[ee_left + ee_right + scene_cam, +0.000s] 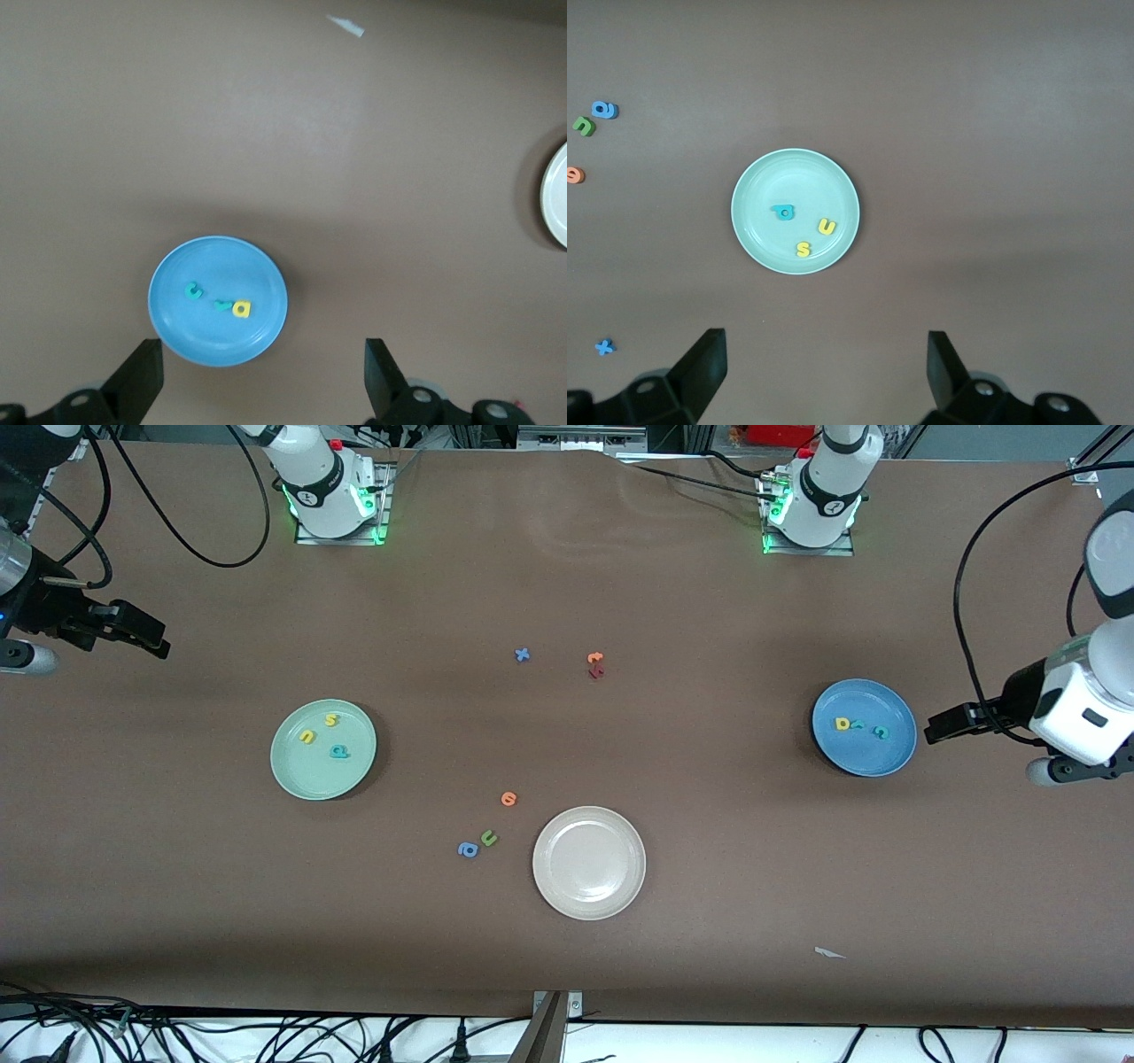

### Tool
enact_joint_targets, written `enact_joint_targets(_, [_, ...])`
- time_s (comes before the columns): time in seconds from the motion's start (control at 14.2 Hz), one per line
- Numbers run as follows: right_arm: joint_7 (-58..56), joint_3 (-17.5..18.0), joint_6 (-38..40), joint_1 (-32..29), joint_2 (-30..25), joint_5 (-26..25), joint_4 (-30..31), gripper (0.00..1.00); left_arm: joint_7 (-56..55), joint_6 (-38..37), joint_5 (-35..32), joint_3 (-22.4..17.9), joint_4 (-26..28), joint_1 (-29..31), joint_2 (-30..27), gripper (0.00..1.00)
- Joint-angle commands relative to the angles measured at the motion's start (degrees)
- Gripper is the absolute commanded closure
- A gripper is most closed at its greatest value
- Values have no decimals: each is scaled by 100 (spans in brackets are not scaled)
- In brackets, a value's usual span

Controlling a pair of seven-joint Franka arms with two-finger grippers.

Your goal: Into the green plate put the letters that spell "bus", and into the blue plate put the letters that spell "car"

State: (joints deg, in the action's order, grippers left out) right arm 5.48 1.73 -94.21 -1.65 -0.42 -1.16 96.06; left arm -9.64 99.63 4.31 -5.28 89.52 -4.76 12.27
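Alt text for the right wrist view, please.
The green plate holds a teal b, yellow u and yellow s. The open right gripper hangs above the brown table, with stray letters at the edge.

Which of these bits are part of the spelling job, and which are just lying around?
Job: green plate with teal b, yellow u, yellow s; blue plate with three letters.

Lying about: cream plate, blue x, orange and red letters, orange letter, green u, blue letter.

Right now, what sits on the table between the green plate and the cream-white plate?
In the front view, three loose letters lie between the green plate and cream-white plate: an orange letter, a green "u" and a blue letter.
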Motion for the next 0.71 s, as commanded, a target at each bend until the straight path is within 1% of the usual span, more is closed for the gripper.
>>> enact_joint_targets(0.0, [-55,11,114,-46,-10,2,-96,0,-3,460,132,-140,637,-122,-410,0])
enact_joint_targets(0.21, [-55,2,114,-46,-10,2,-96,0,198,443,123,-113,540,-69,-330,0])
enact_joint_targets(0.64, [-64,-24,114,-46,-10,2,-96,0,1095,355,141,-113,347,-51,-339,0])
